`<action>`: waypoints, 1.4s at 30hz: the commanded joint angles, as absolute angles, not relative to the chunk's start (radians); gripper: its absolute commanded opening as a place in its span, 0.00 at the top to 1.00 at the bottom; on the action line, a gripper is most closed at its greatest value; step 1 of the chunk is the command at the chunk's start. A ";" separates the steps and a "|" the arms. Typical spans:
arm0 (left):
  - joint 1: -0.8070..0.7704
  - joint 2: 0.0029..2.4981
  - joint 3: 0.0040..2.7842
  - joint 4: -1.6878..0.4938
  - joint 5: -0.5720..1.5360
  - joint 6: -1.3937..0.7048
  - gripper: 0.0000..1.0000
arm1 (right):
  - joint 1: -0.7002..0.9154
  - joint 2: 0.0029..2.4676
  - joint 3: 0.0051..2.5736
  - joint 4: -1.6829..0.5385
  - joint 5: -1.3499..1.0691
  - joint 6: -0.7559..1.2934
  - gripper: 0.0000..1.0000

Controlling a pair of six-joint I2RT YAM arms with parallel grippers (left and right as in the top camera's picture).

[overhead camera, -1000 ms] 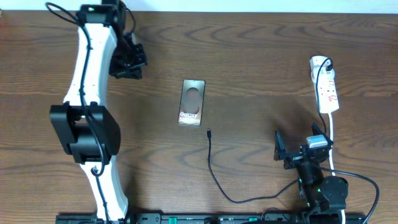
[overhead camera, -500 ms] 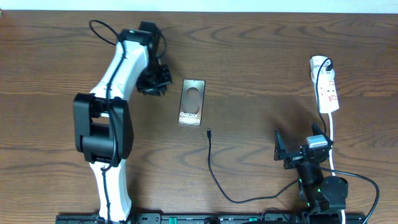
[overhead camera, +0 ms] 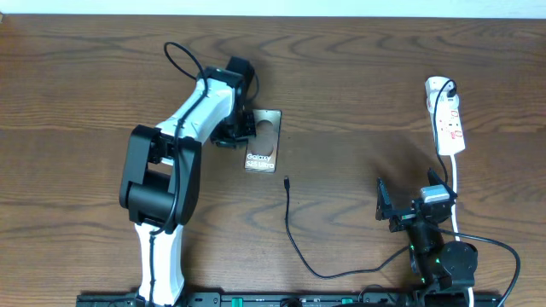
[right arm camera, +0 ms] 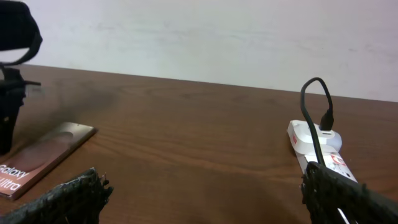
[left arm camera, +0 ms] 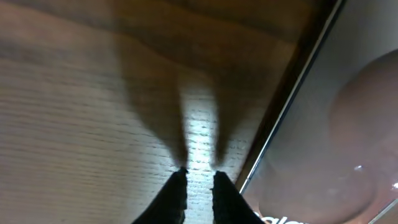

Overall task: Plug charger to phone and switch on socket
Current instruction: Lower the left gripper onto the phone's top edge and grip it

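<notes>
One phone [overhead camera: 266,150], one charger [overhead camera: 287,205], one socket [overhead camera: 449,124].

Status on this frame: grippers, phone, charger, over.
Left gripper shut, empty, beside phone. Right gripper open, empty. Charger unplugged, lying near phone. Nothing between them.

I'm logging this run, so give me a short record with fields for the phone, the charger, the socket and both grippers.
phone: flat on the table, screen up, near the centre
charger: tip lies apart from the phone, not plugged in
socket: far right, black plug in its far end
left gripper: fingers nearly together, empty, beside the phone's left edge
right gripper: open, empty, near right side
</notes>
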State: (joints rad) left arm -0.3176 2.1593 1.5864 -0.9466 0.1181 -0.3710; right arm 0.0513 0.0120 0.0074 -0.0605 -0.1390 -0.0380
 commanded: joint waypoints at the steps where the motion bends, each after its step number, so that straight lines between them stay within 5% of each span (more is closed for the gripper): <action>1: -0.340 2.177 1.566 -0.944 0.097 -0.381 0.83 | 0.047 0.007 0.006 -0.064 -0.145 -0.050 0.01; 22: -0.326 2.176 1.679 -1.037 0.107 -0.380 0.75 | 0.047 0.007 0.006 -0.064 -0.145 -0.050 0.01; 27: -0.306 2.175 1.732 -1.041 0.162 -0.379 0.41 | 0.046 0.007 0.006 -0.064 -0.145 -0.050 0.01; 28: -0.306 2.175 1.732 -1.037 0.176 -0.380 0.22 | 0.047 0.007 0.006 -0.064 -0.145 -0.050 0.01; 31: -0.306 2.175 1.732 -1.031 0.176 -0.380 0.03 | 0.047 0.007 0.006 -0.064 -0.145 -0.050 0.01; 42: -0.326 2.175 1.699 -0.962 0.175 -0.519 0.02 | 0.047 0.007 0.006 -0.064 -0.145 -0.050 0.01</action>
State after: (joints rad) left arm -0.3115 2.1624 1.7161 -0.9730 0.1715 -0.4541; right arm 0.0513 0.0120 0.0074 -0.0605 -0.1390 -0.0380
